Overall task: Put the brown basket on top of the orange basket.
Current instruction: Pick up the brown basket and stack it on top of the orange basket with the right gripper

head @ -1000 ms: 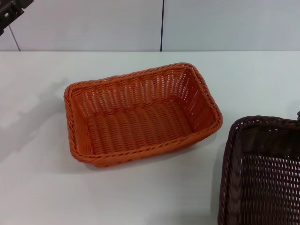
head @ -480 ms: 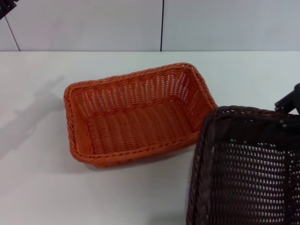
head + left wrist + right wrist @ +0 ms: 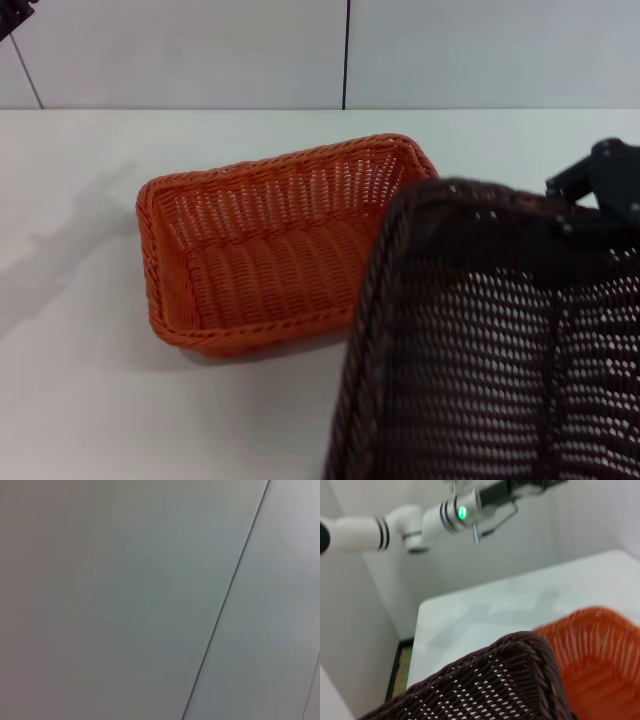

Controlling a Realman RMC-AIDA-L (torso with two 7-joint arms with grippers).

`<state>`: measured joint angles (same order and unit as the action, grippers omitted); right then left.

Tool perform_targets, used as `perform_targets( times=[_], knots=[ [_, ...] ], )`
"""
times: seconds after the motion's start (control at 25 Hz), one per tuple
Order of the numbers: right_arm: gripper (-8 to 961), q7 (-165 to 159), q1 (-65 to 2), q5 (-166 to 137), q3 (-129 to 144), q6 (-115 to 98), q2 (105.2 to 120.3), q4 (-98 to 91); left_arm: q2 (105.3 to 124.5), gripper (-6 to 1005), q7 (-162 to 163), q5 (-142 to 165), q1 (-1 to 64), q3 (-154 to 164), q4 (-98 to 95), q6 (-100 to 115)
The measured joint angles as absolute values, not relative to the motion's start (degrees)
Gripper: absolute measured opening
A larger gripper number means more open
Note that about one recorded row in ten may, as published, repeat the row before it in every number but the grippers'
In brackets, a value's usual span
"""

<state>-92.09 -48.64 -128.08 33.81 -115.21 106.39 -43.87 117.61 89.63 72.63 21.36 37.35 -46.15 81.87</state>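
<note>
Brown basket (image 3: 490,340) up in the air, tipped, hanging over the right end of the orange basket (image 3: 270,250). Right tool (image 3: 600,195) pinching its far rim. Orange basket flat on the white counter (image 3: 80,380); left tool raised high, grip hidden, cannot tell.

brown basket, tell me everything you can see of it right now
The brown basket is a dark brown, nearly black woven wicker-style tray with a braided rim and open-weave flared sides. It is lifted and tilted, filling the lower right of the head view and overlapping the orange basket at its right end. The right gripper sits at its far rim. The table lies below.
</note>
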Motion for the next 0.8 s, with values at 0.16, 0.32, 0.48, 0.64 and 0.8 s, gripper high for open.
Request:
perform_targets(
  times=[0.16, 0.32, 0.48, 0.64, 0.8],
  knots=[
    [176, -95.3, -48.4, -122.7, 33.9, -114.1, 107.18, -45.5, 117.60, 847, 88.6, 72.6, 21.4, 37.1, -46.1, 81.9],
    [175, -99.2, -47.6, -120.6, 34.0, -111.6, 109.78, -51.3, 117.55, 847, 88.6, 72.6, 21.4, 36.7, -46.0, 81.7],
    [175, -102.1, -47.6, -119.4, 33.5, -110.0, 112.63, -55.3, 117.51, 847, 88.5, 72.6, 21.4, 36.7, -45.6, 81.5],
    [175, -103.4, -46.7, -116.3, 34.0, -107.8, 115.02, -57.8, 117.51, 847, 88.2, 72.6, 21.4, 36.7, -45.4, 81.4],
    [175, -103.5, -46.5, -112.8, 34.4, -105.1, 116.02, -57.7, 117.50, 847, 87.8, 72.6, 21.4, 36.7, -45.2, 81.4]
  ],
)
